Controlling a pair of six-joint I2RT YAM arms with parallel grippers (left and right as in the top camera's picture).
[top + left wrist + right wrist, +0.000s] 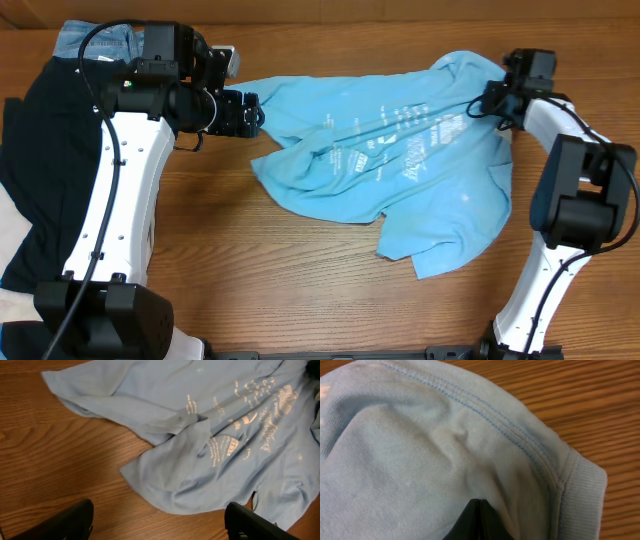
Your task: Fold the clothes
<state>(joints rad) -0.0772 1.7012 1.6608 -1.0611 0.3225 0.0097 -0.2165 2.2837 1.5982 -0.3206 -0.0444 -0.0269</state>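
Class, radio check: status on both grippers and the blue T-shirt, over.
Left gripper open, empty, over table beside T-shirt. Right gripper shut on T-shirt near a stitched edge. T-shirt rumpled, not folded. Black garment far left, apart.

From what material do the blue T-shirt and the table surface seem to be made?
The blue T-shirt: thin knit fabric, probably cotton jersey, matte; fine knit texture, stitched seams and soft wrinkles show it. The table: wood or wood-look laminate, smooth, slightly glossy; brown grain lines run along it.
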